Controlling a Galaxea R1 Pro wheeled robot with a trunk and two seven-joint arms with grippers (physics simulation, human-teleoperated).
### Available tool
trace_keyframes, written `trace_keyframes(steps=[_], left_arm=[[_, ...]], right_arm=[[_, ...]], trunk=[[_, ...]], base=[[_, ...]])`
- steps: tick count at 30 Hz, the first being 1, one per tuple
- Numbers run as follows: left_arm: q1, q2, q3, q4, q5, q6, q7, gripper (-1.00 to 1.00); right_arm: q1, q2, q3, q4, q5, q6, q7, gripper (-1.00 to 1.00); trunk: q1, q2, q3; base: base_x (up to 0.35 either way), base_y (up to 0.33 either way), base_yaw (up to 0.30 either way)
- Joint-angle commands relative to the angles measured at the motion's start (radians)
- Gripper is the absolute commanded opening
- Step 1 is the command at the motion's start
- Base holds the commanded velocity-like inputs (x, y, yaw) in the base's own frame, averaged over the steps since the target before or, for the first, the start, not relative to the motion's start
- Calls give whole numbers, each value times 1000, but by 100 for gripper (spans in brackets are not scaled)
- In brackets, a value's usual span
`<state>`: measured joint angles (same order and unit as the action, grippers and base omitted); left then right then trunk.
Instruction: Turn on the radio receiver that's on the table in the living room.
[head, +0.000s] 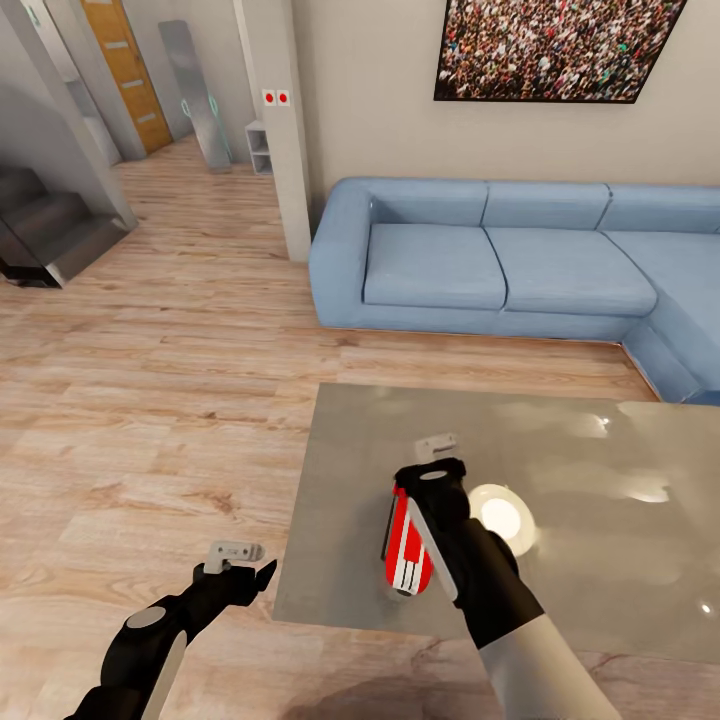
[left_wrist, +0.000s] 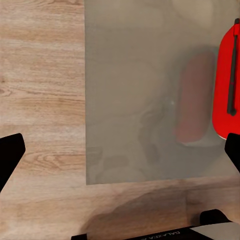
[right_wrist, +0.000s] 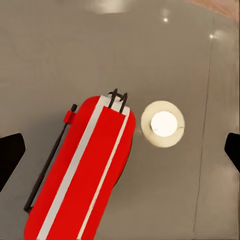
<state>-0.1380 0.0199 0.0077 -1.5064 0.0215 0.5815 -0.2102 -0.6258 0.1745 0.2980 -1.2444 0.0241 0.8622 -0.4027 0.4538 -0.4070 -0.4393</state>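
The red radio receiver (head: 405, 545) with white stripes rests on the glossy grey table (head: 560, 440) near its front left corner, striped edge facing up. My right arm (head: 470, 560) reaches over it. In the right wrist view the right gripper (right_wrist: 120, 155) is open above the radio (right_wrist: 82, 180), its black fingertips (right_wrist: 10, 160) wide apart and clear of it. A thin black antenna (right_wrist: 47, 170) runs along the radio's side. My left gripper (head: 262, 575) hangs open over the floor just left of the table's front corner. The left wrist view shows the radio (left_wrist: 227, 85) and table (left_wrist: 130, 75).
A blue corner sofa (head: 500, 260) stands behind the table and along its right side, under a crowd picture (head: 555, 45). A white pillar (head: 285, 130) and dark stairs (head: 50, 230) lie to the left across wood floor. A bright lamp reflection (head: 500, 512) shines beside the radio.
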Motion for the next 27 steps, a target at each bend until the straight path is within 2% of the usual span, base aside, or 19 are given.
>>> trace_keyframes(steps=[1, 2, 3, 5, 6, 8, 10, 16, 21, 27], left_arm=[[0, 0, 0, 0, 0, 0, 0, 100], [0, 0, 0, 0, 0, 0, 0, 100], [0, 0, 0, 0, 0, 0, 0, 100], [0, 0, 0, 0, 0, 0, 0, 100], [0, 0, 0, 0, 0, 0, 0, 100], [0, 0, 0, 0, 0, 0, 0, 100], [0, 0, 0, 0, 0, 0, 0, 100], [0, 0, 0, 0, 0, -1, 0, 100], [0, 0, 0, 0, 0, -1, 0, 100], [0, 0, 0, 0, 0, -3, 0, 100]], right_arm=[[0, 0, -2, 1, -16, -6, -15, 100], [0, 0, -4, 3, -33, -10, -29, 100], [0, 0, -7, 5, -75, -18, -55, 100], [0, 0, -8, 7, -122, -24, -80, 100], [0, 0, -9, 9, -169, -29, -106, 100], [0, 0, -9, 12, -210, -34, -134, 100], [0, 0, -9, 14, -268, -50, -191, 100], [0, 0, -11, 16, -306, -75, -252, 100], [0, 0, -12, 23, -313, -83, -261, 100], [0, 0, -12, 30, -349, -105, -266, 100]], trunk=[[0, 0, 0], [0, 0, 0], [0, 0, 0], [0, 0, 0], [0, 0, 0], [0, 0, 0], [0, 0, 0], [0, 0, 0], [0, 0, 0], [0, 0, 0]], base=[[0, 0, 0], [0, 0, 0], [0, 0, 0], [0, 0, 0], [0, 0, 0], [0, 0, 0], [0, 0, 0], [0, 0, 0], [0, 0, 0], [0, 0, 0]])
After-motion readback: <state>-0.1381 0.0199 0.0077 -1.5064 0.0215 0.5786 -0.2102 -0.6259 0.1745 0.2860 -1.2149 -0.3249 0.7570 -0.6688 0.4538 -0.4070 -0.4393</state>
